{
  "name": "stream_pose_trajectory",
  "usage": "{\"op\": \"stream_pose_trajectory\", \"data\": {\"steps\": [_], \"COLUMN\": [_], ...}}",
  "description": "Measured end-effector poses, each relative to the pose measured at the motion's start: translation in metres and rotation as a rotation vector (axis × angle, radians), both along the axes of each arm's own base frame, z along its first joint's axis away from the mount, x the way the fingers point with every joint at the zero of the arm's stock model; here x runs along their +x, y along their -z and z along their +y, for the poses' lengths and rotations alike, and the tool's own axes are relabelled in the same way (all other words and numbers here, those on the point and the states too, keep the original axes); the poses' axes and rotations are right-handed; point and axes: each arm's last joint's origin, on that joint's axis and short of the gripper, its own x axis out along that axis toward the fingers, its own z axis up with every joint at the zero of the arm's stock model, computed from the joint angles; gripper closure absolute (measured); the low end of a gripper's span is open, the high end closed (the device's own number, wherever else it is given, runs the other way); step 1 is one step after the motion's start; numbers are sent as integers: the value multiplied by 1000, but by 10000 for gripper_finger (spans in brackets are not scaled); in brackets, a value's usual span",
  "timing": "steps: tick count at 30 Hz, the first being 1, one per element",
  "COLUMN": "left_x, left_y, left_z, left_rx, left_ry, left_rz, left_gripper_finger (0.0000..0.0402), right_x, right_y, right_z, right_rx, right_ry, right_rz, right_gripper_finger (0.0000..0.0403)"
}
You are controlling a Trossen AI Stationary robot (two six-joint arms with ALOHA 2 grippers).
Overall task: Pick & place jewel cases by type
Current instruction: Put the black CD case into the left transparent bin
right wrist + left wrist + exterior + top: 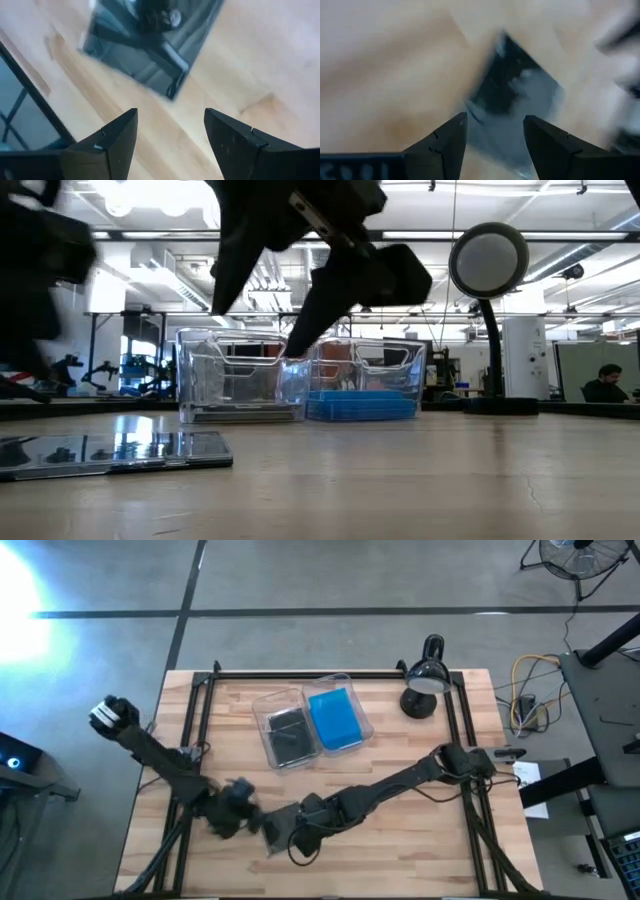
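Lying flat on the wooden table, nearest the low camera, a dark grey jewel case is the one case not yet sorted, and both arms work over it. Seen past the left gripper, its two fingers stand apart with nothing between them, the dark case directly beyond their tips. The right gripper is likewise spread and empty, hovering well above the table beside the same case's edge. From above, the two grippers flank this case from either side, left gripper on one side and right gripper on the other.

Well behind the loose case stand two clear trays, touching side by side: one holds dark grey cases, the other bright blue ones. A black desk lamp sits beyond the trays.

Judging by this, sorting looks nearly finished; only the loose dark case needs lifting into the dark tray.
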Motion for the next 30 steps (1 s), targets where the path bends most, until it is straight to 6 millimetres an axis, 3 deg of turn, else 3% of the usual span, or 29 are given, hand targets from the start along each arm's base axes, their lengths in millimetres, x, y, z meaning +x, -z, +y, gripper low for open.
{"op": "stream_pose_trajectory", "data": {"steps": [5,9,15,20,30], "left_x": [-36,-49,-41,-34,-14], "left_y": [0,12,31,47,62], "left_z": [-28,-43,-61,-69,-59], "left_rx": [-228,-315,-386,-352,-275], "left_ry": [-72,-190,-216,-237,-359], "left_rz": [-8,5,3,-13,-124], "left_gripper_finger": [226,226,226,226,226], "right_x": [0,7,10,2,4], "right_y": [16,27,51,65,70], "right_z": [-3,-11,-30,-33,-25], "right_rx": [68,128,201,210,294], "right_ry": [59,103,166,159,112], "right_rz": [15,-44,-69,-37,-98], "right_gripper_finger": [179,179,179,179,179]}}
